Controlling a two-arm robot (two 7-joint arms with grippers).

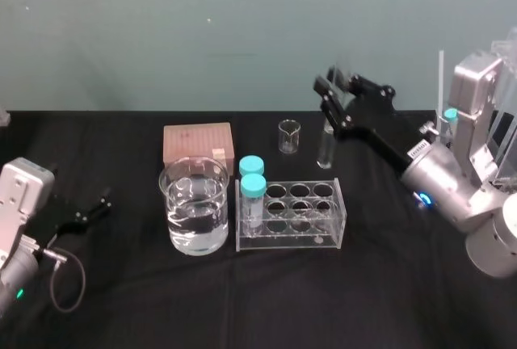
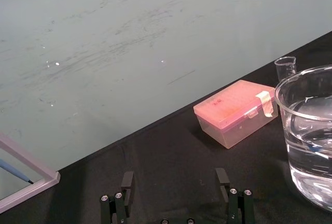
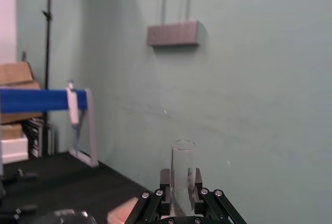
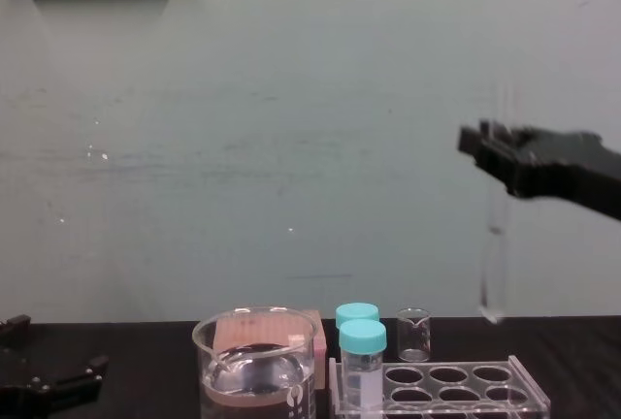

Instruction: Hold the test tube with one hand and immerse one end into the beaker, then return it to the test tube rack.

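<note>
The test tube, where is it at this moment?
In the head view the test tube hangs upright in the right tool, clear of the table, by the right end of the rack.

So the test tube point(image 1: 327, 145) held in the right end effector point(image 1: 327, 97) is clear smooth glass, same as the glossy beaker point(image 1: 194, 203). The test tube rack point(image 1: 291, 218) below the end effector looks like shiny clear acrylic. End effector itself is matt black, desk point(image 1: 242, 309) is matt black cloth.
</note>
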